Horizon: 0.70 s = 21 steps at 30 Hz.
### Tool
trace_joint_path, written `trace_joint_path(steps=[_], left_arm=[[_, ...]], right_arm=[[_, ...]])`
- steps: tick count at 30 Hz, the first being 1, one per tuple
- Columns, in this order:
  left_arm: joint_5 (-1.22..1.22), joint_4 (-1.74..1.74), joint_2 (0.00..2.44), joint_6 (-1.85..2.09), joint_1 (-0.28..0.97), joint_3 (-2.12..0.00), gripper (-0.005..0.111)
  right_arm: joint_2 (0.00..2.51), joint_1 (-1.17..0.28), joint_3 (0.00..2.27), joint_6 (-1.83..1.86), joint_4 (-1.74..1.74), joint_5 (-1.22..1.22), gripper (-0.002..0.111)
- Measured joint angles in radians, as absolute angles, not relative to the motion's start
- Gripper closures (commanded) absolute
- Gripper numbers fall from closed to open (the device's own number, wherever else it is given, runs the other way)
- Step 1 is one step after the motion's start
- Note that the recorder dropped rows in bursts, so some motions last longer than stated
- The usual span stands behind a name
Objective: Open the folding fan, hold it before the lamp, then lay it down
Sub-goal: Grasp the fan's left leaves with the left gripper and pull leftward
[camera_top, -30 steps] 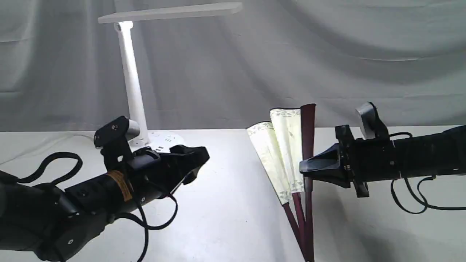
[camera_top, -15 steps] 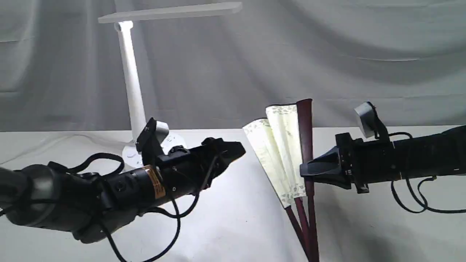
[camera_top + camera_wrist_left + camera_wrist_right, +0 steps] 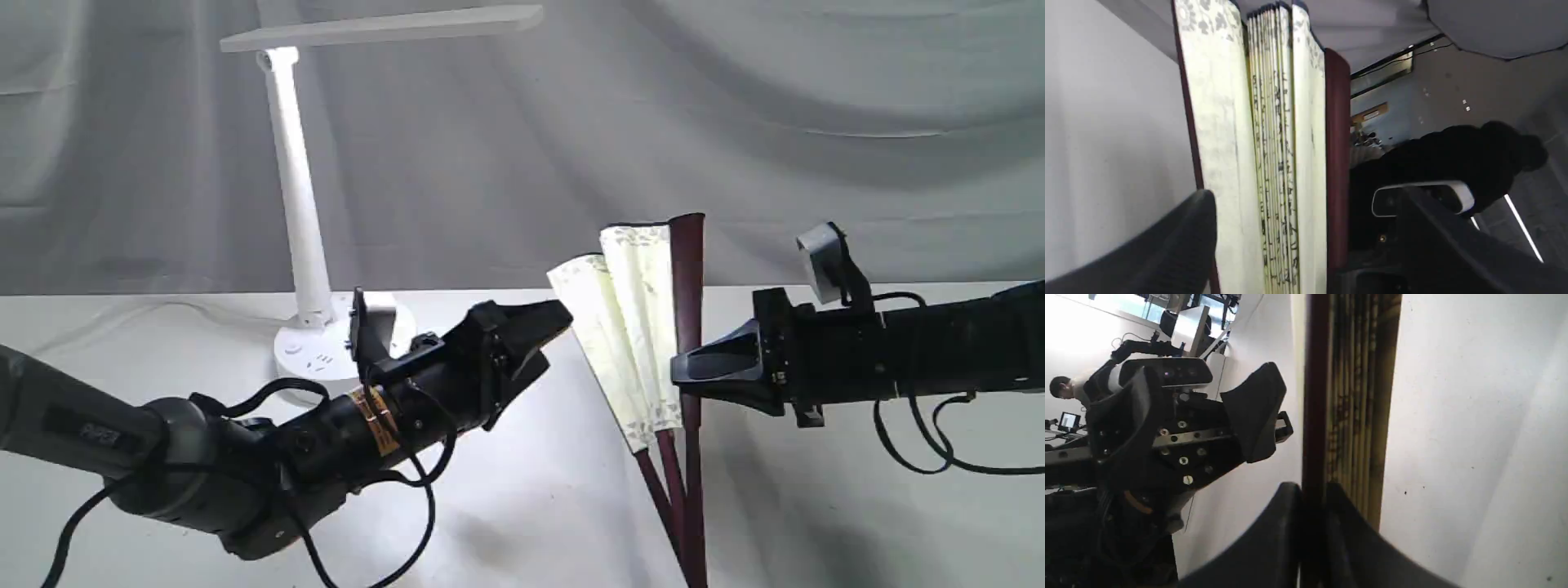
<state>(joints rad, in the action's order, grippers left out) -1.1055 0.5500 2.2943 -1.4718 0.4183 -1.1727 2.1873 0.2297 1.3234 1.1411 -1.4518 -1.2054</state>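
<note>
Draped grey cloth [image 3: 735,98] backs the pleated fan [image 3: 633,327]; right tool [image 3: 684,369] clamps its guard [image 3: 688,278]; left tool [image 3: 553,336] gapes.

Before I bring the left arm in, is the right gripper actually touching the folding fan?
Touching. The right wrist view shows the right gripper closed on the maroon guard of the folding fan, with both fingers pressed against it and no gap.
</note>
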Motion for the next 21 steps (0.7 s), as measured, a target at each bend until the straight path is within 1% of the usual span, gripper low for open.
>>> trace_joint_path(steps=[7,16,21], left_arm=[[-1.139,0.594,2.350,-1.507,0.383,-1.235,0.044],[-1.161,0.646,2.408,-1.514,0.372,-1.288,0.044],[-1.202,0.653,2.431,-1.534,0.372,-1.308,0.048]], right_arm=[[2.187,0.221,1.323,1.141,-1.472,-1.205,0.108],[2.187,0.144,1.323,1.141,-1.493,-1.205,0.108],[2.187,0.140,1.323,1.141,-1.496,-1.205,0.108]])
